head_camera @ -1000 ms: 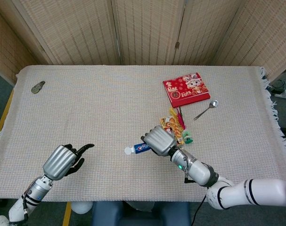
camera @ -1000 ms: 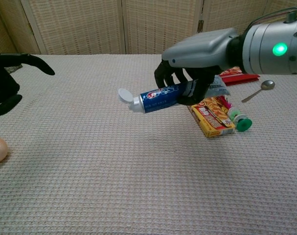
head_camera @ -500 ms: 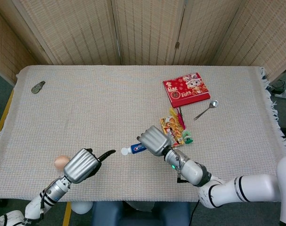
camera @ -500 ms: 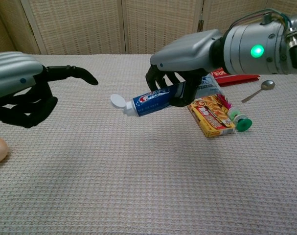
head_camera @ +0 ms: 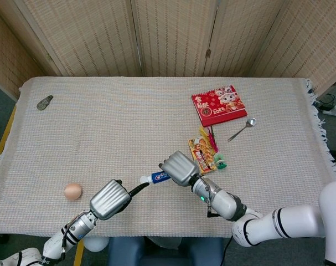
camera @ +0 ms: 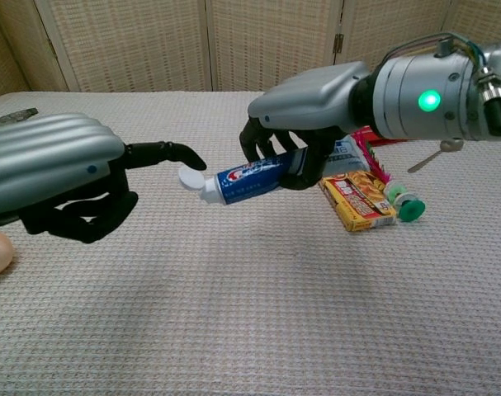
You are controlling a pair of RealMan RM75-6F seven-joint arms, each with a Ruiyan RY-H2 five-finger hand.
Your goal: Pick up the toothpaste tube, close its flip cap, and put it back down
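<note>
Blue toothpaste tube [camera: 254,174], white flip cap [camera: 189,176] open.

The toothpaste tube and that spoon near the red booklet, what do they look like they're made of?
The toothpaste tube looks like glossy printed plastic or laminate with a smooth white plastic flip cap. The spoon looks like polished metal, silvery with a bright glint, though shiny plastic can't be ruled out.
</note>
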